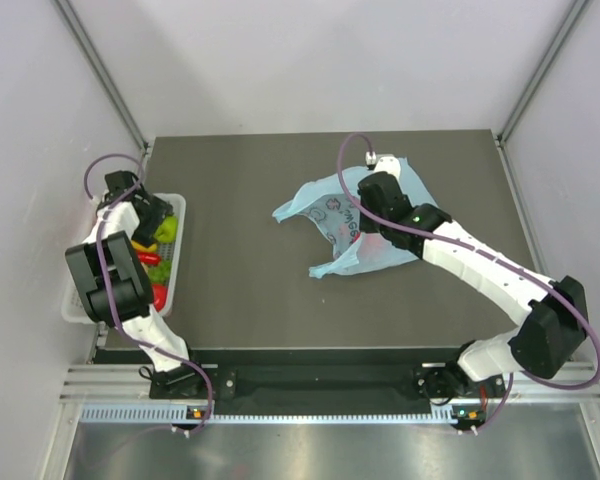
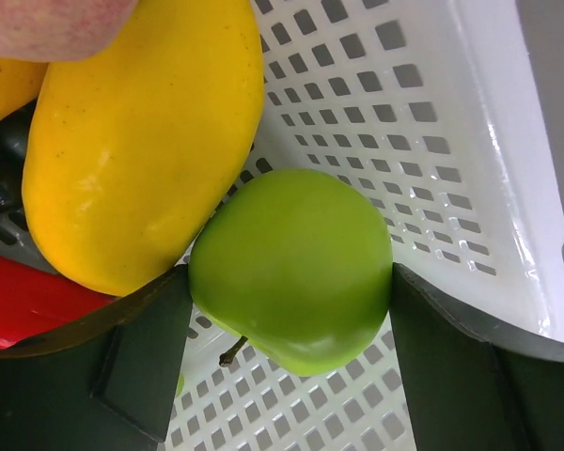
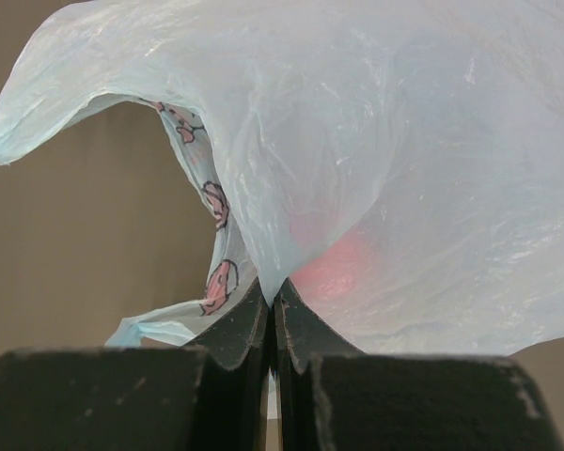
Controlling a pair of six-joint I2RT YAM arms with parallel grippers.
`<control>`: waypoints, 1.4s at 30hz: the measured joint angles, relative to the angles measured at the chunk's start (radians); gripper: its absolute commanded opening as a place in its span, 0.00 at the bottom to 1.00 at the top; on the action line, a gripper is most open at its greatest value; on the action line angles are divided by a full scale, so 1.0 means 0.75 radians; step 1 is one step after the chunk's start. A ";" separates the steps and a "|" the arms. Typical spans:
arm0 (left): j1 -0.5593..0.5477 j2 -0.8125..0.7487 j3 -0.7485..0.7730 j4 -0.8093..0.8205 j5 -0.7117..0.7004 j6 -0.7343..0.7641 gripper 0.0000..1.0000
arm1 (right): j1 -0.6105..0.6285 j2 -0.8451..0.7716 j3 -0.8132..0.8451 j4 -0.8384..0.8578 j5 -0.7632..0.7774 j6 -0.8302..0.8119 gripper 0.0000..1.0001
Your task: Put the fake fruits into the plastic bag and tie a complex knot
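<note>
Right gripper (image 3: 273,305), jaws together, pinches bag (image 3: 423,141), well right of basket (image 2: 451,122); left gripper (image 2: 289,310) clamps green apple (image 2: 291,254) inside basket, beside mango (image 2: 141,141).

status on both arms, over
Left gripper jaws on green apple in white basket, mango touching it. Right gripper shut on plastic bag edge; reddish fruit shows through.

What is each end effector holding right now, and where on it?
Left end effector grips the green apple by its opposite sides, in the white basket. Right end effector pinches a fold of the plastic bag.
</note>
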 measured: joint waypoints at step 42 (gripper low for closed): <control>-1.285 -0.613 -0.472 0.466 -0.108 -0.153 0.34 | 0.000 -0.020 0.048 -0.070 -0.082 -0.004 0.00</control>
